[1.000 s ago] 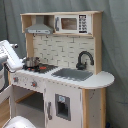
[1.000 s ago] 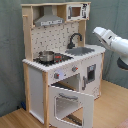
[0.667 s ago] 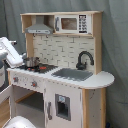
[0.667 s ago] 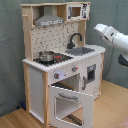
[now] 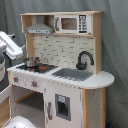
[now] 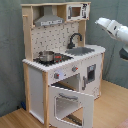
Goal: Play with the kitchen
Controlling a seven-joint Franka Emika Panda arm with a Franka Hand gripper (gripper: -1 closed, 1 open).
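Toy kitchen: rigid wood, bulky; light hinged oven door hangs open, grasp its top edge. Gripper fingers: open, empty.

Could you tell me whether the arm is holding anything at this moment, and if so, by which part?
It is holding nothing: the arm is up beside the kitchen, and its gripper is open and empty.

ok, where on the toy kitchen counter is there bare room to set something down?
Free: the rounded counter end beside the sink, and the sink basin itself. Crowded: the stovetop, taken by a small pot. The faucet blocks the strip behind the sink.
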